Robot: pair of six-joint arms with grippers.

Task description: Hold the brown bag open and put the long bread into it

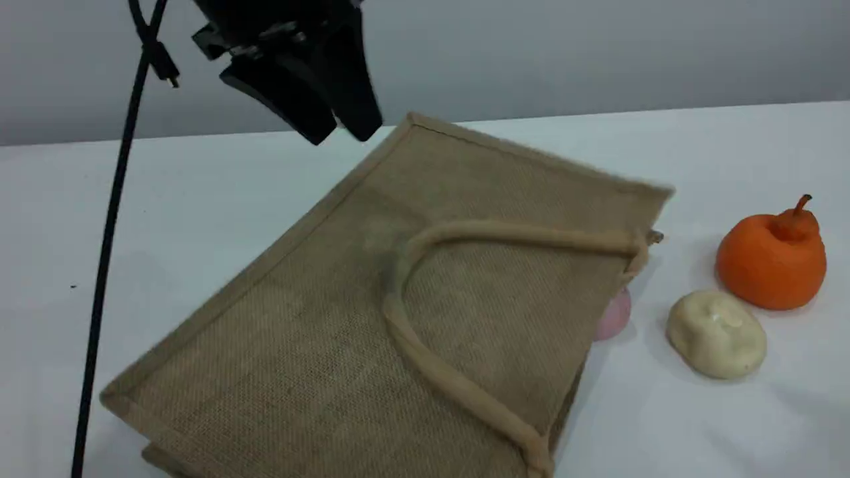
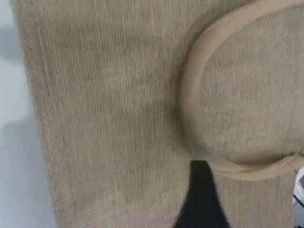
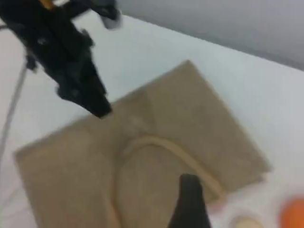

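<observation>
Scene view: brown bag lies flat on surface, handle on top. Left gripper hovers above bag's 12 o'clock corner, jaws apart, empty. Right gripper over bag; jaws' state cannot tell. Long bread not visible.

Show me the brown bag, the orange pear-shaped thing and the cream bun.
brown bag (image 1: 319,318): scene view, on its flat woven side.
orange pear-shaped thing (image 1: 770,265): scene view, on its round body.
cream bun (image 1: 717,335): scene view, on its top.

No readable text, label, brand, number or sign shows in any view.
</observation>
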